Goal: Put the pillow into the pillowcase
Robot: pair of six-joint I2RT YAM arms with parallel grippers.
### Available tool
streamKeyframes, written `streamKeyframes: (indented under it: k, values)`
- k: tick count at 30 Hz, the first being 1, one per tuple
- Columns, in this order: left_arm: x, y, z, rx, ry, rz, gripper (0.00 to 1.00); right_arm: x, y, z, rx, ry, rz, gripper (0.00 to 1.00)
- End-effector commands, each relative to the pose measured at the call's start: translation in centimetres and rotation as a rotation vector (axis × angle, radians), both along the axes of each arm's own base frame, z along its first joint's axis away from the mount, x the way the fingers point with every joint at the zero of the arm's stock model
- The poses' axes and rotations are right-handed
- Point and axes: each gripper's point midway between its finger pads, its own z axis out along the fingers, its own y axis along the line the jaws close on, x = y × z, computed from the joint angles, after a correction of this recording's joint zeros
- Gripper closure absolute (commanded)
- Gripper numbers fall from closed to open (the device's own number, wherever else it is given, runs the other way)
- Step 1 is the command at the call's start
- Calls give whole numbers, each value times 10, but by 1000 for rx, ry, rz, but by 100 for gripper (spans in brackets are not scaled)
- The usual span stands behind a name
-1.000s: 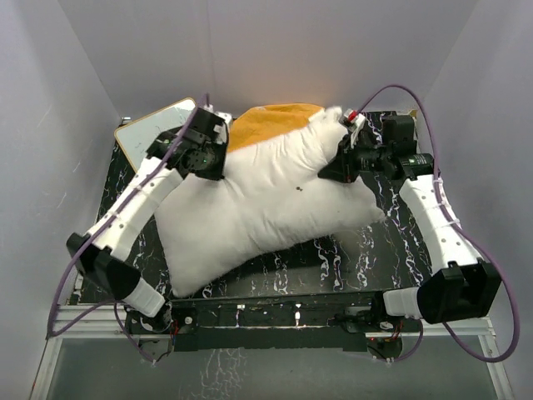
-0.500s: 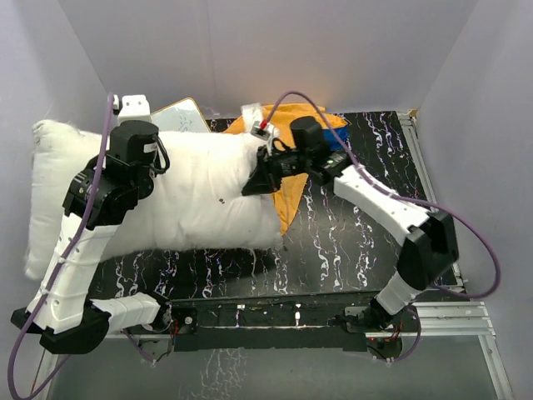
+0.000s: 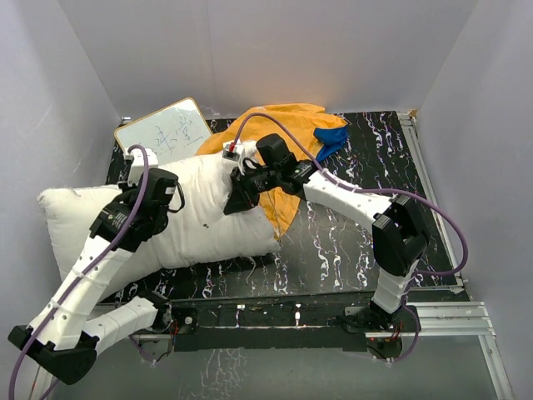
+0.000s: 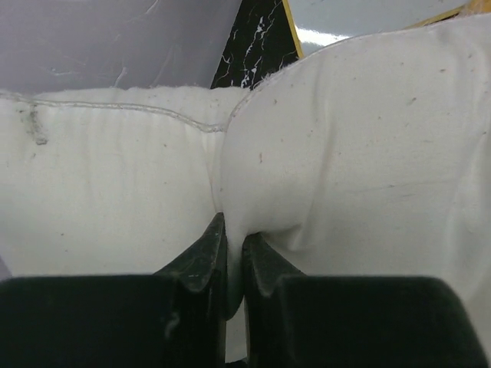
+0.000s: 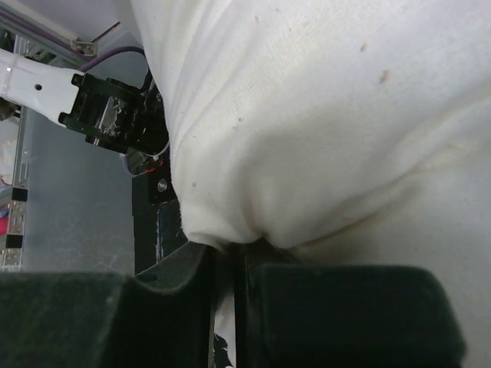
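The white pillow (image 3: 196, 225) lies across the left half of the table, its left end past the table edge. My left gripper (image 3: 154, 196) is shut on a fold of the pillow's fabric (image 4: 322, 176) near its left-middle. My right gripper (image 3: 237, 196) is shut on the pillow's right end (image 5: 330, 130). The pillowcase (image 3: 283, 137) lies crumpled at the back centre, orange face up, with a blue patch (image 3: 331, 139) at its right. Part of the orange cloth runs under the pillow's right end.
A whiteboard (image 3: 164, 133) with writing lies at the back left, beside the pillow's top edge. The black marbled table (image 3: 358, 242) shows on the right and along the front. Grey walls close in on both sides.
Both grippers have carried the pillow further left and toward the front, off the pillowcase. More of the orange cloth and the whiteboard now show.
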Motion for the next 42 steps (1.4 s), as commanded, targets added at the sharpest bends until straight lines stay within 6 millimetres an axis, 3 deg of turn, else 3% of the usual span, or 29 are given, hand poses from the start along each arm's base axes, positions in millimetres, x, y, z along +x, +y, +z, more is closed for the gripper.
streamKeyframes:
  k: [1,3,6,7,9,12,15,19,24,28,32,39,42]
  values:
    - [17,-4,15,-83,-160,60,100,-20,22,44,154,-141,122,91]
    - [17,-1,11,-80,-151,79,94,-20,19,41,140,-173,130,76]
    - [14,2,10,-98,-152,114,52,-6,9,50,126,-278,140,40]
    - [14,0,13,-122,-157,113,38,0,0,64,135,-338,134,28]
    - [18,-15,24,-221,-175,69,27,23,-21,79,130,-436,88,13]
    - [31,-50,47,-401,-212,-62,21,75,-69,82,92,-468,-58,11]
    - [47,-90,66,-555,-264,-215,20,118,-118,66,14,-452,-231,11]
    - [64,-146,60,-747,-256,-395,18,180,-173,27,-141,-399,-588,7]
    - [81,-186,42,-882,-206,-462,18,250,-233,-36,-321,-198,-1124,3]
    - [90,-200,35,-912,-175,-483,18,283,-252,-79,-348,-34,-1251,3]
    - [95,-203,29,-916,-157,-472,18,313,-259,-109,-334,44,-1318,4]
    - [99,-204,20,-912,-128,-445,18,345,-271,-145,-354,39,-1409,7]
    - [102,-205,17,-909,-120,-440,18,351,-281,-156,-349,50,-1436,22]
